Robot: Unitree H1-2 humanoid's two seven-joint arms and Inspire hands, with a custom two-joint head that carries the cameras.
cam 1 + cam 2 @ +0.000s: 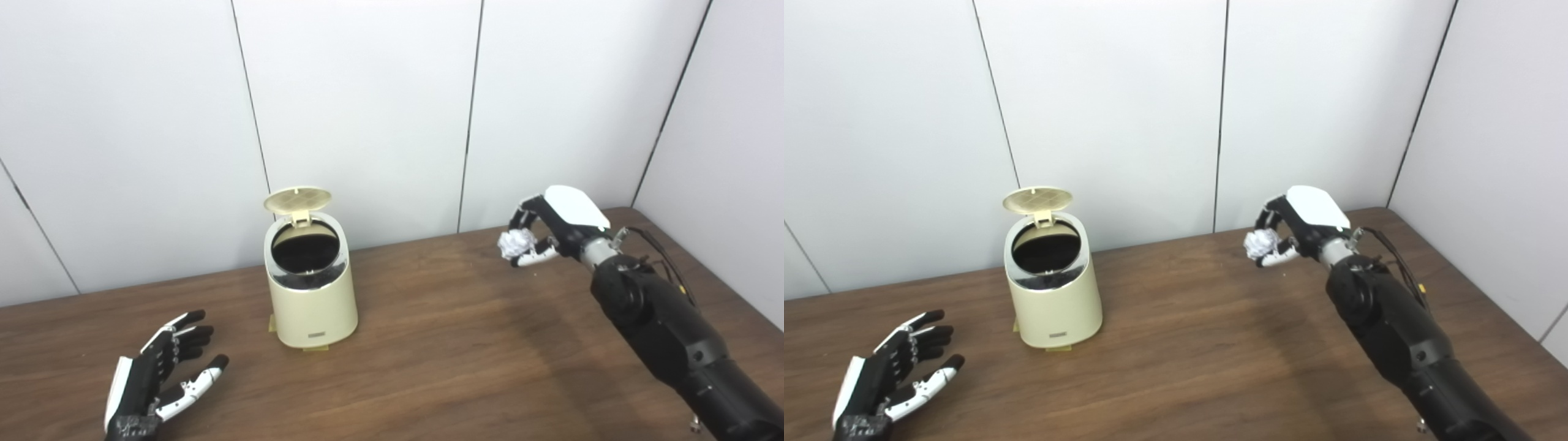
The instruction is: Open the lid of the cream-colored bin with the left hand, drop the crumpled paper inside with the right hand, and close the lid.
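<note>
The cream-colored bin stands on the wooden table, left of centre. Its lid is flipped up and stands open at the back, showing the dark inside. My right hand is raised above the table at the right, well away from the bin, and is shut on the white crumpled paper. My left hand lies open and empty, palm facing right, low at the front left of the table, a short way left of the bin.
The brown wooden table runs up to white wall panels at the back and right. Small pieces of yellowish tape stick out at the bin's base.
</note>
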